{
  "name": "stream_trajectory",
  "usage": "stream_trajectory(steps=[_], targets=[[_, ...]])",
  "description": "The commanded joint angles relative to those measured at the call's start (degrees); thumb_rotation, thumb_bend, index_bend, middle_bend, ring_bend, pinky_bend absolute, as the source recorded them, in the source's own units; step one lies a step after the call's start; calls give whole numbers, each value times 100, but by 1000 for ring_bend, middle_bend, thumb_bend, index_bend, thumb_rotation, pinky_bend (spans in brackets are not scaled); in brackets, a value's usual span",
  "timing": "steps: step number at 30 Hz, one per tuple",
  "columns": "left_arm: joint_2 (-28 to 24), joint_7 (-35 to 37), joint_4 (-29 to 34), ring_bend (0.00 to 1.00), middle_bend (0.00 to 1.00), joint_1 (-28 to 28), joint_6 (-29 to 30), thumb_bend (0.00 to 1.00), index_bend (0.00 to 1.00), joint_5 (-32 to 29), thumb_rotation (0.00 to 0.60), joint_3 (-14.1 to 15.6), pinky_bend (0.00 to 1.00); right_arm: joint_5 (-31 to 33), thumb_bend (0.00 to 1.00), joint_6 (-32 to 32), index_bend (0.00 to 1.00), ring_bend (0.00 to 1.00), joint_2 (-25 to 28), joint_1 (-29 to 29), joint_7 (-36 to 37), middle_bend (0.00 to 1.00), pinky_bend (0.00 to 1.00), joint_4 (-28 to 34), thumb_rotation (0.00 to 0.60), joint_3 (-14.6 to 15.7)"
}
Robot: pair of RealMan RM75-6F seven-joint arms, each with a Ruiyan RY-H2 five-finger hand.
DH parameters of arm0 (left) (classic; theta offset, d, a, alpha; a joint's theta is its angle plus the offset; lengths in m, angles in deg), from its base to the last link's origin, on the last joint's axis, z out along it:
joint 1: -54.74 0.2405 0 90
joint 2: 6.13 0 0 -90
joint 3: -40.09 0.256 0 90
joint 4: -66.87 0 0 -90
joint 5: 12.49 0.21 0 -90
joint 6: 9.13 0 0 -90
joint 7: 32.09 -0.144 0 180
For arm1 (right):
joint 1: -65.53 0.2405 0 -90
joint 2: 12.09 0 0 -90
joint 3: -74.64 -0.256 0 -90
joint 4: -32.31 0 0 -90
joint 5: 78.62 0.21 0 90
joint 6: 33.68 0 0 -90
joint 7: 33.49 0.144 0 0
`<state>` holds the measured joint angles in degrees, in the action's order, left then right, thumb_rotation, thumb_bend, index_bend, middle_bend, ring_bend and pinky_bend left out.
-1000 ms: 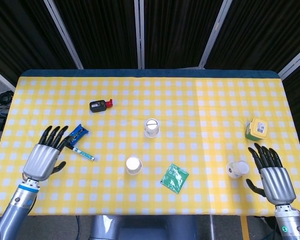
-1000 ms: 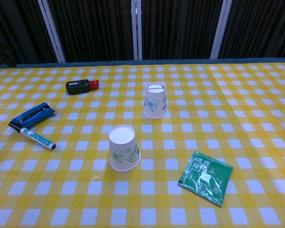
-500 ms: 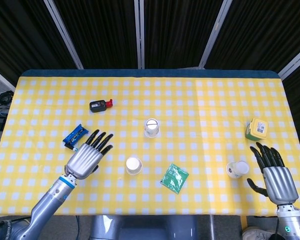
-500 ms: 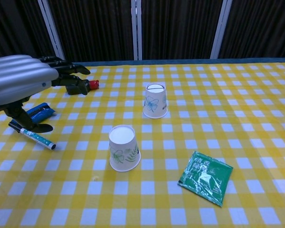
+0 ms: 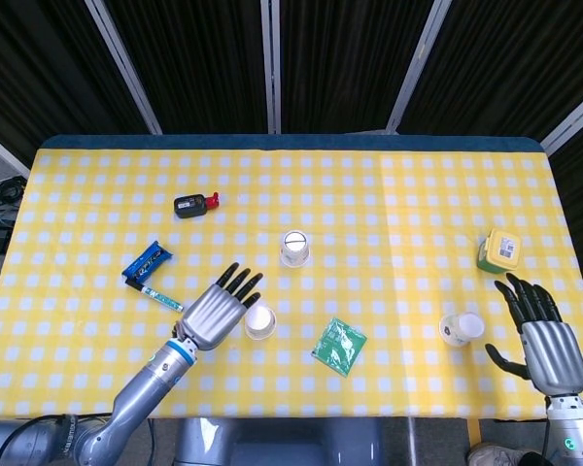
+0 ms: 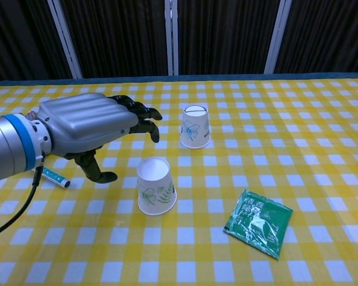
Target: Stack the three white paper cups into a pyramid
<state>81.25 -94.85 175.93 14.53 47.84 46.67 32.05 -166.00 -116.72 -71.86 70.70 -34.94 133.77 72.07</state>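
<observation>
Three white paper cups are on the yellow checked table. One cup stands upside down at the centre. A second upside-down cup stands nearer the front. The third cup stands upside down at the right, seen only in the head view. My left hand hovers open just left of the front cup, fingers spread, holding nothing. My right hand is open at the table's right front edge, just right of the third cup and apart from it.
A green packet lies right of the front cup. A blue snack packet and a marker lie at the left. A black and red device sits further back. A yellow-green box is at the right.
My left hand has swept right from the blue snack packet to beside the front cup. My right hand has barely moved. The cups have not moved.
</observation>
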Motion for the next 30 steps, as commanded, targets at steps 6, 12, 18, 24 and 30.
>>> stream_trajectory(steps=[6,12,18,24,30], targets=[[427,-256,-225,0,0,-502,99,304,253,-600,600,51,0,86,152,39,21,0,35,18,183,0,0,-59,600,-42],[577,-267,-373,0,0,-707,151,311,373,-769,600,110,0,93,153,24,21,0,51,17,262,0,0,-81,600,-59],[593,49,-417,0,0,-810,257,368,470,-660,600,131,0,144,152,59,21,0,31,31,287,0,0,-143,600,-73],[246,551,-275,0,0,-862,316,369,470,-456,600,-41,0,301,152,180,21,0,-31,74,203,0,0,-228,600,-105],[-337,877,-322,0,0,-1071,231,368,472,-743,600,-518,0,560,153,343,22,0,-91,134,189,0,0,-380,600,-180]])
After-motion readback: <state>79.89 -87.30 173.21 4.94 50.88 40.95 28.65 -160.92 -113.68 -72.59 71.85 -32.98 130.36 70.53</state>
